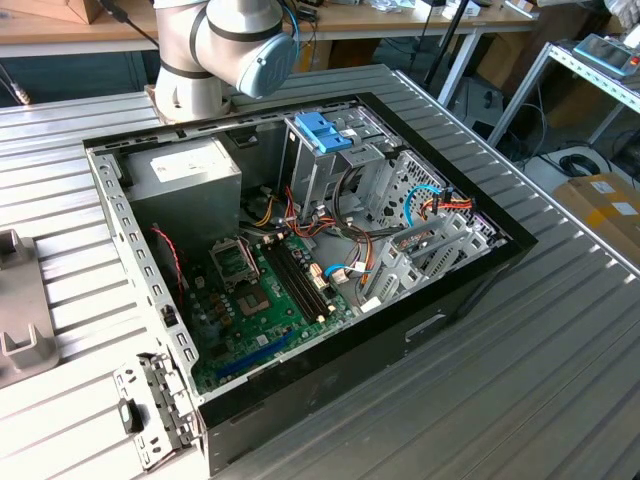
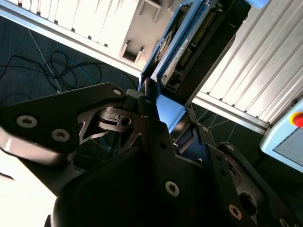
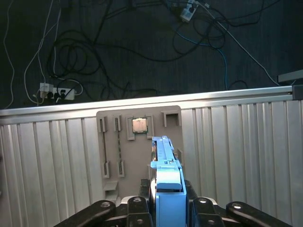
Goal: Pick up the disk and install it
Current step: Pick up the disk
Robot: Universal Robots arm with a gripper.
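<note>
The disk (image 3: pixel 166 163) is a grey-metal drive with light-blue rails, seen edge-on between my fingers. In the second wrist view the disk (image 2: pixel 191 45) shows its dark underside and connector side, framed by a blue rail. My gripper (image 3: pixel 168 210) is shut on the disk's near end, one black finger (image 3: pixel 137 208) on each side. In the second wrist view my gripper (image 2: pixel 161 118) clamps the blue end of the disk. The disk hangs over a grey parts fixture (image 3: pixel 113 142) on the ribbed table.
An open computer case (image 1: pixel 120 215) lies on the ribbed metal table (image 1: pixel 520 350), with a motherboard (image 1: pixel 265 290), a grey power-supply box (image 1: pixel 185 175) and a silver drive cage with a blue latch (image 1: pixel 322 130). The fixture holds a small chip (image 3: pixel 138 125). Cables lie on the dark floor (image 3: pixel 118 42).
</note>
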